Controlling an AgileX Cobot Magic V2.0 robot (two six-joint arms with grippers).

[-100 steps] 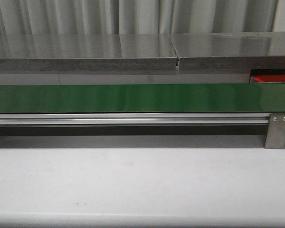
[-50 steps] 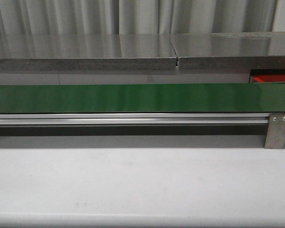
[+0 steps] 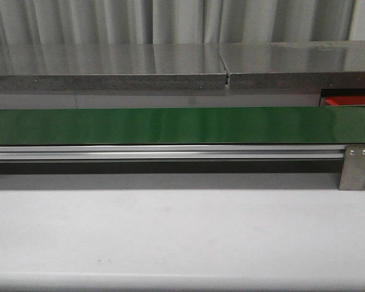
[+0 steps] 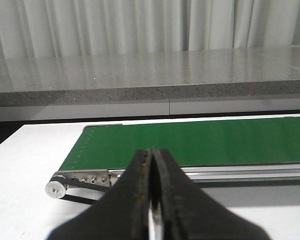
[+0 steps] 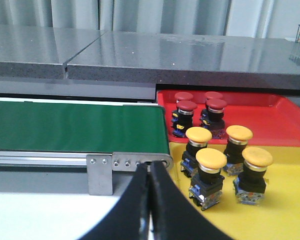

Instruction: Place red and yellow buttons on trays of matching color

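My right end effector (image 5: pixel 150 200) has its fingers pressed together with nothing between them, and so has my left end effector (image 4: pixel 152 200); both hang low over the white bench (image 3: pixel 182 237), pointing across at the belt (image 3: pixel 170 125). The belt carries no button anywhere I can see, from its roller end in my left wrist view to its bracket end in my right. The buttons I do see already sit sorted past that right-hand end: four red buttons (image 5: pixel 186 106) stand upright on the red tray (image 5: pixel 290 120), and four yellow buttons (image 5: pixel 211 158) stand upright on the yellow tray (image 5: pixel 290 210), which lies nearer to me than the red one and touches it along one edge. So what matters is this: the trays lie ahead and to the right of my right end effector, just beyond the belt's end, while my left sees only the opposite end of the belt, well apart from them. I judge my right arm the nearer for any drop-off. The belt's long axis runs left to right across my front, so a fresh button would reach me sideways along it. Whether the sorting is finished I cannot tell.
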